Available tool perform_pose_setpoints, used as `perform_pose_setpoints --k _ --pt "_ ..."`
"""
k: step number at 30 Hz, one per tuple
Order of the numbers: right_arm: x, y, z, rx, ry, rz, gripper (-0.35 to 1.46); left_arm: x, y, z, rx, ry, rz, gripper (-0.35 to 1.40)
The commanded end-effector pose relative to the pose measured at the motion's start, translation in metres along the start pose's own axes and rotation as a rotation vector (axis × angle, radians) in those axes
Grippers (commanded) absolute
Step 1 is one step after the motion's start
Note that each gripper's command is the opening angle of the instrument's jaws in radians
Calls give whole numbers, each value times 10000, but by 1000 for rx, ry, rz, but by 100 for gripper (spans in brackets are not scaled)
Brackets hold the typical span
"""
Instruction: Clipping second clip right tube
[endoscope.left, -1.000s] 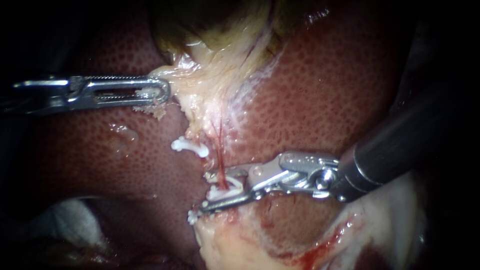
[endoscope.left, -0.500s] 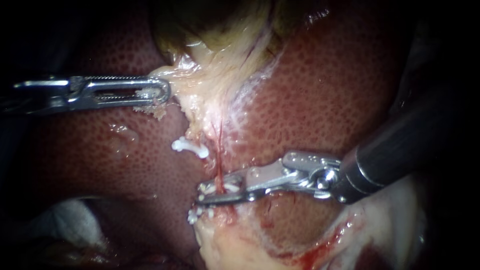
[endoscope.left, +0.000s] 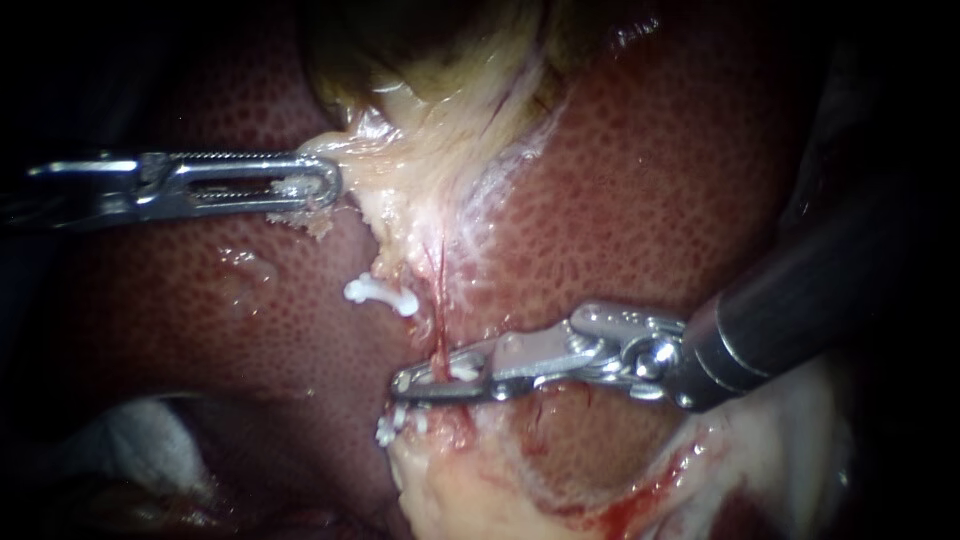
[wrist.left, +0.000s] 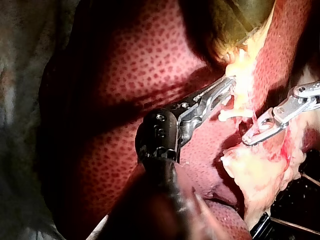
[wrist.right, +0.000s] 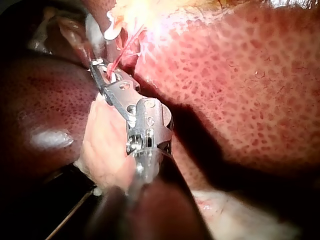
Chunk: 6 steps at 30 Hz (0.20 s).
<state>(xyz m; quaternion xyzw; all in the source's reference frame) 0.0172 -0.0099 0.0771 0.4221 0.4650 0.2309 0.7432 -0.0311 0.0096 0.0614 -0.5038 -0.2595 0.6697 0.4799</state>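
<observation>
Right instrument: the right instrument (endoscope.left: 405, 386) comes in from the right, its jaws squeezed almost flat on a white clip (endoscope.left: 462, 372), with the tube (endoscope.left: 438, 335) running down between them.
Tube: a thin red strand, taut. It comes out of the pale tissue (endoscope.left: 400, 200) and crosses the jaws a little behind their tips, and the right wrist view agrees.
Handling: soft, wet and thread-thin, so I'd say it tears before it resists. It is best taken square across on the bare stretch, with no sideways tug.
Clip: hard white plastic and light, and it probably latches once for good.
Neighbours: a lower clip (endoscope.left: 385, 432) sits just under the jaws at the edge of the fatty lump (endoscope.left: 470, 490). A side clip (endoscope.left: 380, 292) lies just beside the strand, higher up.
Left instrument: the left instrument (endoscope.left: 330, 185) is well apart, its slotted jaws pressed together on the pale tissue and holding it stretched.
Liver: the liver (endoscope.left: 640, 200) lies all round, dark red, stippled and glistening. The gallbladder (endoscope.left: 440, 60) shows yellow-green above.
</observation>
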Motion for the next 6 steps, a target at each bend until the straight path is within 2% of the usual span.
perform_pose_setpoints --k 1,6 --pt "-1 1 0 2 -1 -1 -35 0 0 0 0 0 0 -35" --pt "-1 2 0 2 -1 -1 -35 0 -1 0 0 0 0 -35"
